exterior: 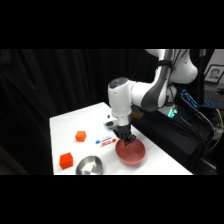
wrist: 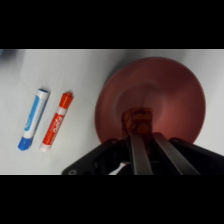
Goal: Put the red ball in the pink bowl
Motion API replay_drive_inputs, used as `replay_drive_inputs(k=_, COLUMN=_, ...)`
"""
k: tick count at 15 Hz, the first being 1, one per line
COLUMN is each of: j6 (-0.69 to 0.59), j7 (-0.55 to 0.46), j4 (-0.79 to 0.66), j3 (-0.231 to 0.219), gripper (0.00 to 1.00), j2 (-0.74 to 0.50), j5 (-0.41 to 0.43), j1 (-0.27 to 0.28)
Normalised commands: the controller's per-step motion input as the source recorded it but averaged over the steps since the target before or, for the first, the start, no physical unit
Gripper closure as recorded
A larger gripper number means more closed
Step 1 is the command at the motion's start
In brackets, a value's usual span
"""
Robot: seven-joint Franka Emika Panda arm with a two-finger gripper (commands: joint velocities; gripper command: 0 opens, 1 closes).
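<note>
The end effector point(wrist: 141, 131) hangs right over the pink bowl point(wrist: 185, 90), fingers clamped on the red ball point(wrist: 136, 119), which sits just above the bowl's middle. Straight down is the way; rim all round leaves room. Two markers point(wrist: 45, 120) lie well clear on the desk point(wrist: 75, 70).
</note>
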Motion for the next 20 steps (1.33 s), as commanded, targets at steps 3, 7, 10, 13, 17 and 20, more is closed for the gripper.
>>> replay_drive_inputs(k=3, j6=0.16, j7=-0.09, j4=0.01, j3=0.044, gripper=0.96, j2=0.1, j5=-0.05, j1=0.0)
replay_drive_inputs(k=7, j6=0.06, j7=-0.1, j4=0.05, j3=0.051, gripper=0.5, j2=0.06, j5=-0.011, j1=-0.028)
replay_drive_inputs(k=10, j6=0.0, j7=-0.11, j4=0.06, j3=0.063, gripper=0.24, j2=0.02, j5=0.005, j1=-0.036)
replay_drive_inputs(k=13, j6=-0.1, j7=-0.05, j4=0.05, j3=0.05, gripper=0.01, j2=-0.07, j5=-0.037, j1=-0.001)
replay_drive_inputs(k=17, j6=-0.2, j7=0.04, j4=-0.02, j3=0.024, gripper=0.0, j2=-0.26, j5=-0.08, j1=0.042)
replay_drive_inputs(k=20, j6=-0.33, j7=0.13, j4=-0.08, j3=0.017, gripper=0.0, j2=-0.43, j5=-0.068, j1=0.063)
